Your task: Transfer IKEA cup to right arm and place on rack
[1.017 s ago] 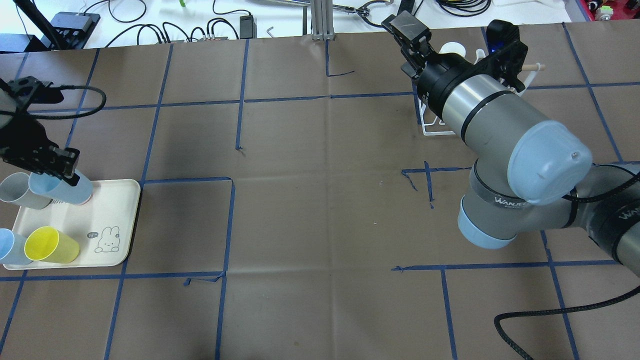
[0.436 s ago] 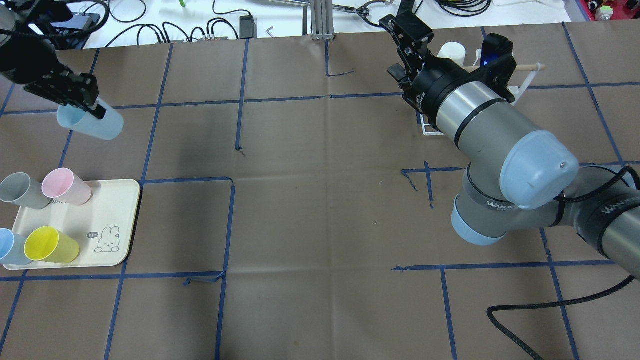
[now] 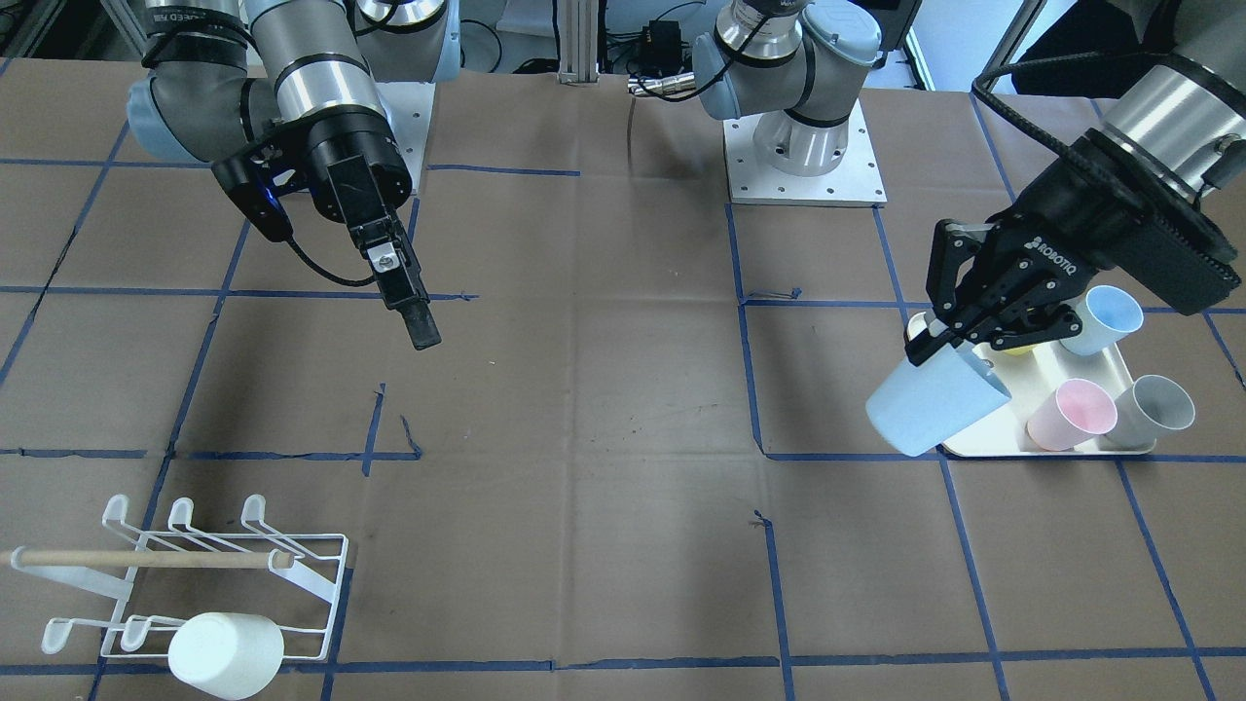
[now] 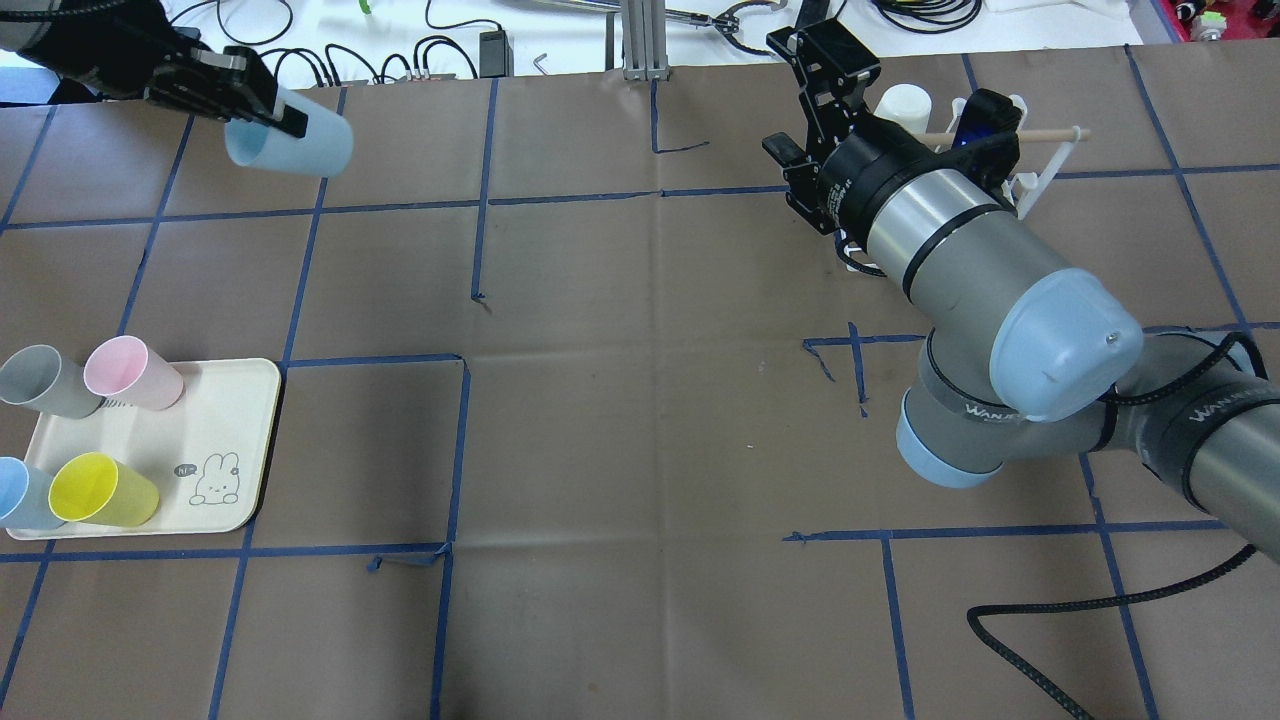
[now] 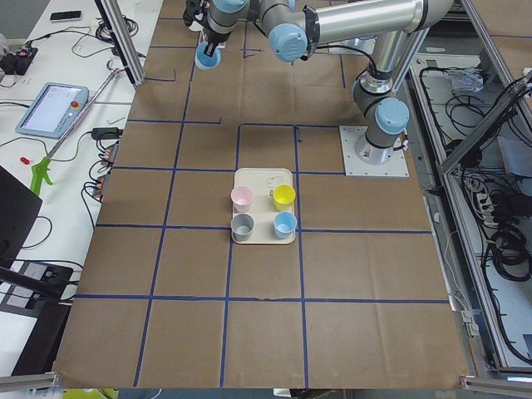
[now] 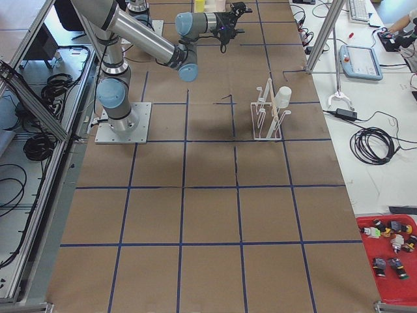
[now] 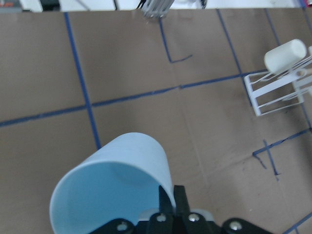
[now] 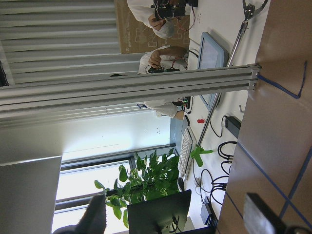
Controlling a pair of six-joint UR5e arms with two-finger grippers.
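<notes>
My left claw [image 7: 170, 197] pinches the light-blue cup [image 7: 114, 187] by its rim. The left wrist view shows this closely: one finger lies inside the mouth and the other outside the wall. From overhead the cup [image 4: 292, 146] is tipped almost onto its side. Its mouth faces the left claw [image 4: 262, 108] and its base points toward the table's middle, and it shows over the far left corner of the table. The front-facing view instead sets the cup [image 3: 934, 404] in front of the cream tray [image 3: 985, 446], hanging below and just beside the claw, clear of the table.

The tray [image 4: 240, 430] sits near the table's left edge and carries pink, grey, yellow and blue cups.

My right claw [image 4: 825, 55] hangs above the far right part of the table, its fingers spread with nothing between them. The front-facing view catches it edge-on, as a single dark bar. The white wire rack [image 4: 1040, 170] stands just beyond it, close to the far edge. A white cup [image 4: 905, 100] sits on one of its prongs.
</notes>
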